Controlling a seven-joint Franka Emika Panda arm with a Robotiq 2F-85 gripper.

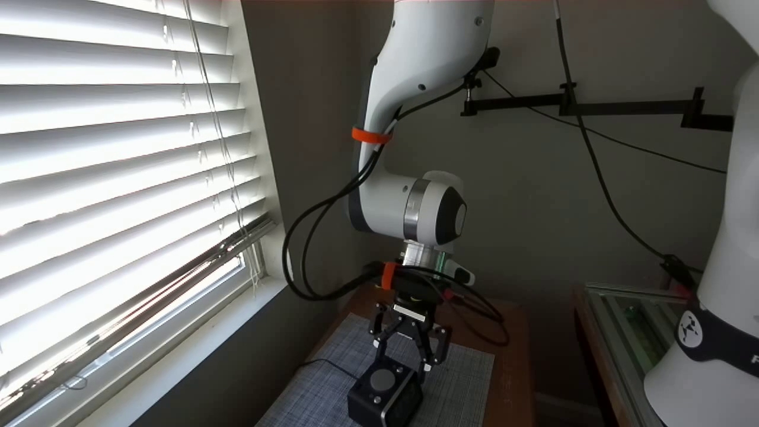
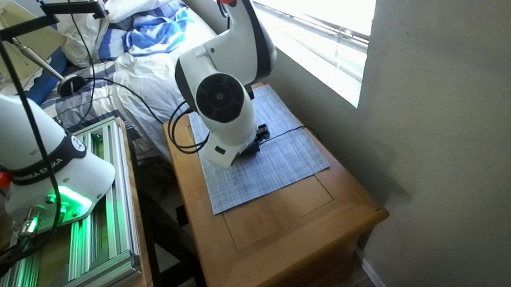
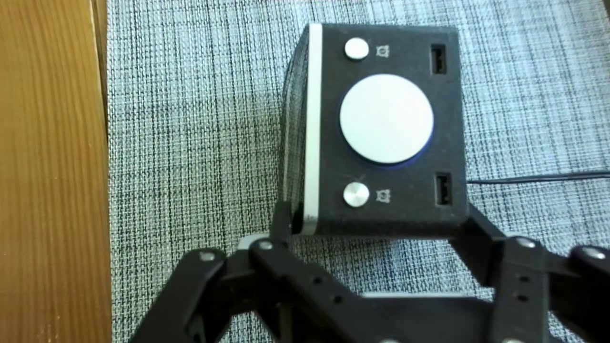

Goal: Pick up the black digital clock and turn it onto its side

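Note:
The black digital clock stands upright on the woven grey mat. In the wrist view the clock shows its black top with a large round silver knob, small buttons and two USB slots; its glossy face is on the left. My gripper is low at one end of the clock. In the wrist view the gripper's fingers stand on either side of that end, with a slim gap beside the glossy face. Contact at the right finger cannot be told. In an exterior view the arm mostly hides the clock.
The grey mat lies on a wooden cabinet top. A thin black cord runs from the back of the clock across the mat. A window with blinds and a wall stand close beside the cabinet. Loose cables hang from the arm.

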